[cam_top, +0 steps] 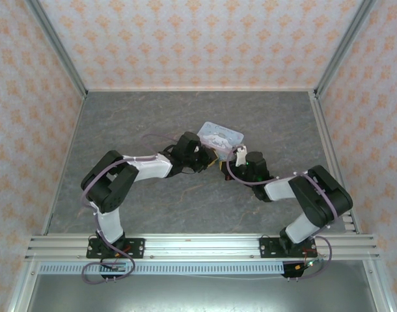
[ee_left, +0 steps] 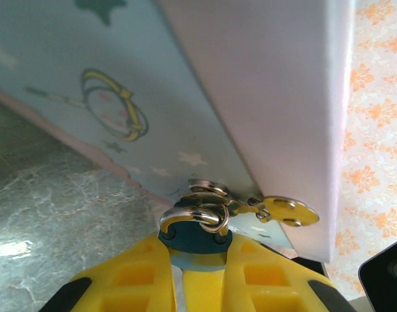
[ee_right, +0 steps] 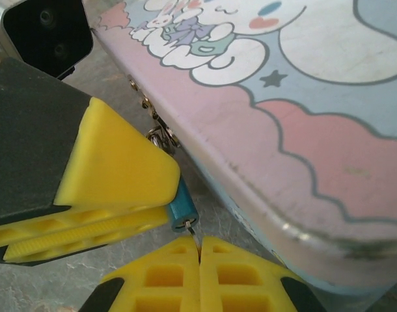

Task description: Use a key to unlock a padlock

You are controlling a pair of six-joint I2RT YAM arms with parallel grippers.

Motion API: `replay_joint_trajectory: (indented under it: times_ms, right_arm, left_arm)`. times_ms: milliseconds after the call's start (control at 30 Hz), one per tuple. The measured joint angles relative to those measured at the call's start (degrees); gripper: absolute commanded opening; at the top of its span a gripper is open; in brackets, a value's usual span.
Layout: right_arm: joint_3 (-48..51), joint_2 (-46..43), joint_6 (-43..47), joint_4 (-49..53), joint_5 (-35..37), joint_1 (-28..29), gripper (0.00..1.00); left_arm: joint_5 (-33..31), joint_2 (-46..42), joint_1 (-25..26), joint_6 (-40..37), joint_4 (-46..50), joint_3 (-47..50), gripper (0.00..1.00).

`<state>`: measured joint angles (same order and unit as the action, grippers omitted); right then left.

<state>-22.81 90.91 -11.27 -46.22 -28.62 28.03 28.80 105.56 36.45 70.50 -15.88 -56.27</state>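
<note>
Right pincer (ee_right: 199, 250) is pinching the key (ee_right: 192, 229), its shaft pointing straight ahead into the padlock (ee_right: 183, 208) sitting right in front of it; left pincer (ee_left: 198, 260) is clamping that padlock, so right's probably doing the twisting

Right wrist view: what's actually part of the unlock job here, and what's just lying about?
Job:
- padlock, held in the left claw
- key, pinched in the right claw

Lying about:
- cartoon tin
- grey table
</note>
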Motion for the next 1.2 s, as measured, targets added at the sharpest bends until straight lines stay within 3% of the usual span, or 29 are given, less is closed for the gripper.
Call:
replay_joint_trajectory:
  times_ms: [267,433,633,833,1200]
  right_arm:
    - [1.33,0.7,-3.85,-0.81,3.23,1.57,0.0]
    - [1.68,0.81,-6.38,-1.14,4.7,1.73,0.0]
    - [1.77,1.49,-9.38,-1.84,4.83,2.43,0.0]
    - [1.77,1.51,-14.58,-2.12,4.44,2.97,0.0]
    - [1.2,-0.35,-28.26,0.28,3.74,3.34,0.0]
  left_arm:
    - [0.72,1.46,0.59,0.68,-3.65,2.16,0.36]
    - [1.16,1.27,1.46,0.55,-4.55,3.45,0.55]
    - [0.48,-4.37,0.24,-0.04,-4.09,7.54,0.66]
    - [-1.84,-9.2,-1.36,0.46,-6.84,11.21,0.64]
    - [-3.82,-7.04,-1.29,5.44,-17.7,15.98,0.52]
